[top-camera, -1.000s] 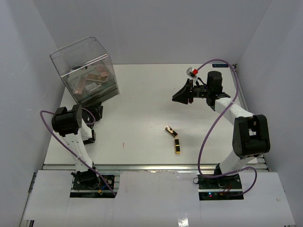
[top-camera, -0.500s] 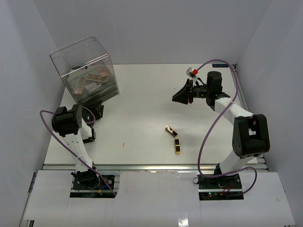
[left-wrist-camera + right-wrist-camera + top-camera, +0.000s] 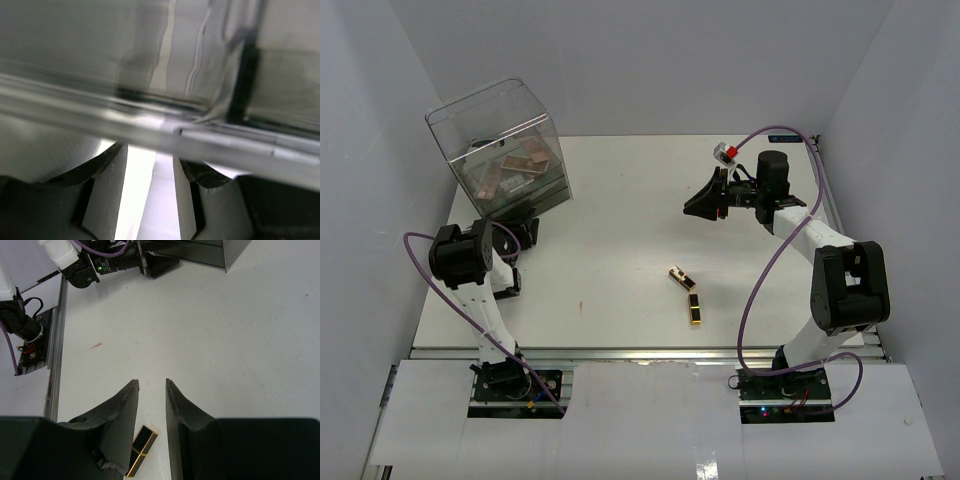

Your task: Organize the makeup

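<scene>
The makeup is sitting in two spots right now. The eyeshadow palettes (image 3: 520, 160) are lying inside the clear box (image 3: 490, 115), which is leaning at a tilt in the far left corner of the table (image 3: 620, 190). The two lipstick tubes (image 3: 686, 293) are lying out in the open, a bit right of the middle and toward the near edge. They're almost end to end and making a slight bend.

The left gripper (image 3: 150, 152) is reaching in low under the near side of the box. Its fingers (image 3: 107, 192) are standing apart with bright table showing through the gap and nothing clamped in there. A blurry edge of the box is running right across the fingertips, and honestly I can't tell if it's touching.

The right gripper (image 3: 152, 383) is hanging over the far right part of the table, pointing left, well apart from the tubes. Its jaws are parted by only a thin slit and gripping nothing. One tube is peeking out by its finger in the right wrist view.
</scene>
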`<state>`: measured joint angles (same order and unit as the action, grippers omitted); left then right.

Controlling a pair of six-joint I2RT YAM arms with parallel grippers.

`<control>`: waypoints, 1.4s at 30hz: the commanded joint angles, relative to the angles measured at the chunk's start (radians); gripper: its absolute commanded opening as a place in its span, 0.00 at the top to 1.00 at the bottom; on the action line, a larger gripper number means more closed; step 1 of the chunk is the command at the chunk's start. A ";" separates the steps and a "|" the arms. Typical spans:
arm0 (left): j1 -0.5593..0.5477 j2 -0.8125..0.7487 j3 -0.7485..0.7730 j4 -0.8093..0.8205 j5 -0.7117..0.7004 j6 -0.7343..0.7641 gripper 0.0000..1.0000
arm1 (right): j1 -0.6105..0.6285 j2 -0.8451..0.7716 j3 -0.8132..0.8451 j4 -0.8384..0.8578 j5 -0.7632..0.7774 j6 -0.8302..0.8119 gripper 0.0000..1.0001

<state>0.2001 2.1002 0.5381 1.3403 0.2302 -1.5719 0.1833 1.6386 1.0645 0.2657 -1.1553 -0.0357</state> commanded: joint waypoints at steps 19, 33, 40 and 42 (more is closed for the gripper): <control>0.016 -0.057 0.007 0.471 -0.047 -0.095 0.53 | -0.005 0.012 0.004 0.032 -0.015 -0.003 0.66; 0.015 -0.111 0.012 0.367 -0.091 -0.063 0.50 | -0.005 0.009 0.005 0.032 -0.016 -0.003 0.66; 0.015 -0.158 0.034 0.191 -0.115 -0.052 0.53 | -0.005 0.013 0.006 0.033 -0.016 -0.001 0.66; 0.013 -0.186 0.042 0.113 -0.120 -0.017 0.57 | -0.005 0.013 0.006 0.032 -0.017 0.002 0.66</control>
<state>0.2062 2.0181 0.5381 1.3112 0.1841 -1.6425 0.1833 1.6432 1.0645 0.2653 -1.1553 -0.0356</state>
